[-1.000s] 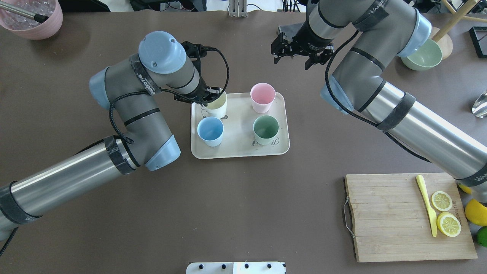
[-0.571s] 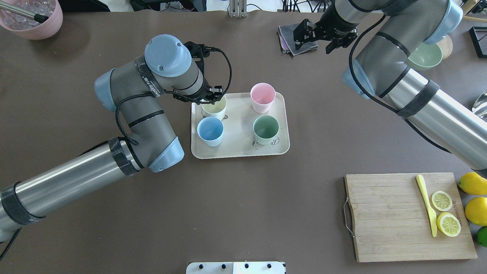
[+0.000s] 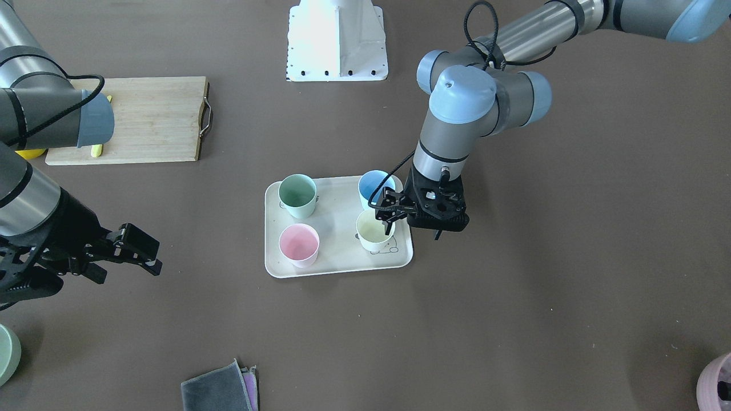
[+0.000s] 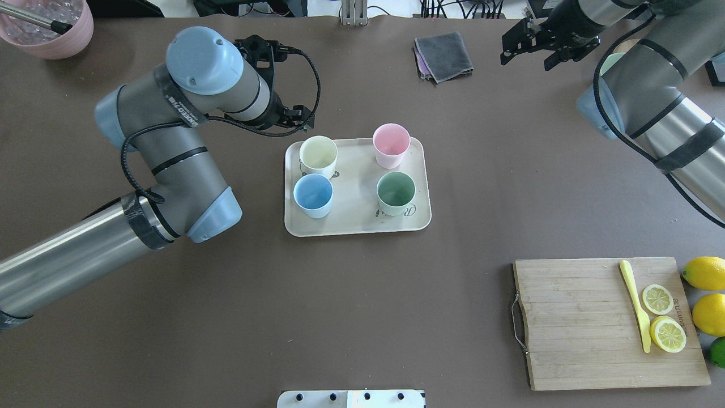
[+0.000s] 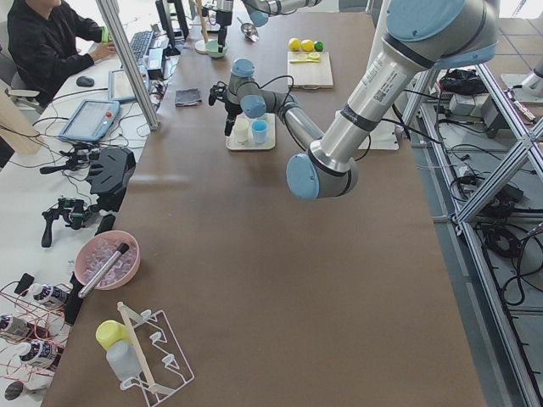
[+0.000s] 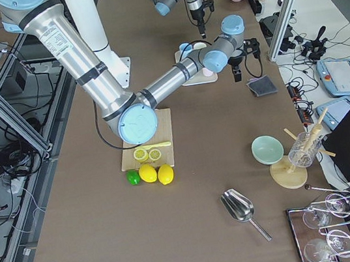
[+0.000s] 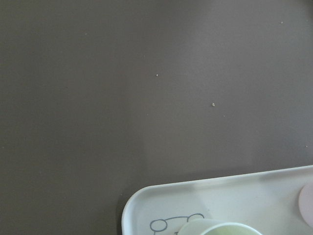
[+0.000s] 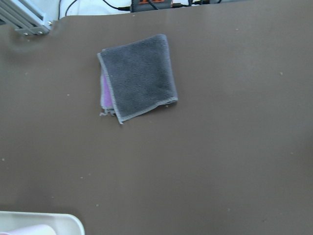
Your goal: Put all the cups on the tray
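The cream-beige tray lies mid-table with the cups upright on it: cream-yellow, pink, light blue and mint green. My left gripper hangs open and empty just off the tray's far-left corner, beside the cream-yellow cup and clear of it. My right gripper is open and empty over bare table at the far right. The left wrist view shows the tray corner with its bunny drawing and the cream-yellow cup's rim.
A folded grey cloth lies beyond the tray. A bamboo cutting board with a yellow knife and lemon halves sits near right, whole citrus beside it. A pink pot is far left, a sage-green bowl far right.
My left gripper has let go of the cream-yellow cup and drawn back to the left, off the tray. My right arm has swung away to the far right corner.
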Controlling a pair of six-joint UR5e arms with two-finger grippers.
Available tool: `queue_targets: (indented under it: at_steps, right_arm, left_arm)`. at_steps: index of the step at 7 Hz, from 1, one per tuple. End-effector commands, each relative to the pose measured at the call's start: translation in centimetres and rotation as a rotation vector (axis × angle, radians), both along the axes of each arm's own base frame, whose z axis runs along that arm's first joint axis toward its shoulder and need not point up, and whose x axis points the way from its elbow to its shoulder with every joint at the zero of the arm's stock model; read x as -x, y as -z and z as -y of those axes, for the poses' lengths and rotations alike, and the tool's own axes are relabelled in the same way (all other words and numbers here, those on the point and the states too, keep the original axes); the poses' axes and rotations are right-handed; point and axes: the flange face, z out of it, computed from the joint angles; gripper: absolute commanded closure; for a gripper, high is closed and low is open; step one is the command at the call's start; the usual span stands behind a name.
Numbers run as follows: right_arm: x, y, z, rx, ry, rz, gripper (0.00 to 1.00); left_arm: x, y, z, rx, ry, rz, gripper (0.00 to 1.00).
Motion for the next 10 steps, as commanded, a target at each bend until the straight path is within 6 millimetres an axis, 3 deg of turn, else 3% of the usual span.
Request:
queue_targets:
  at_steps: [1,2,3,5,6,7,8,9,10]
  right_arm:
    - [-4.4,-5.4,0.3,-0.030,0.078,-0.118,0.00]
    - [-7.5,-6.0,1.0,-0.063,0.122,-0.159,0.00]
    - [-10.5,-6.9,0.4,-0.032,0.124,-0.185,0.00]
    - [-15.1,-12.7,-3.5,-0.050,0.194,-0.229,0.00]
    - [-17.4,-15.2,-5.8,-0.010,0.177,-0.217,0.00]
    - [-19.5,-17.1,-8.5,0.018,0.159,-0.208,0.00]
    - [-20.5,-17.6,-11.4,0.033,0.162,-0.164,0.00]
    - [-22.1,-18.3,-13.2,0.040,0.151,-0.143,0.00]
    - [-23.4,-21.0,-15.9,0.000,0.212,-0.161,0.00]
  left_arm:
    - [8.6,-3.8,2.7,-0.080,0.004,0.047,0.02]
    - [12.2,-5.8,3.6,-0.055,0.012,0.026,0.02]
    - [13.2,-9.0,3.4,-0.029,0.023,0.053,0.02]
    - [18.7,-14.6,4.1,0.003,0.048,0.098,0.02]
    - [23.8,-17.9,4.5,-0.045,-0.037,0.145,0.02]
    - [30.1,-21.8,4.6,-0.062,-0.063,0.194,0.02]
    - [35.3,-24.9,3.9,-0.074,-0.086,0.214,0.02]
    - [39.2,-27.6,3.2,-0.059,-0.102,0.232,0.02]
    - [42.1,-29.4,2.2,-0.010,-0.115,0.224,0.02]
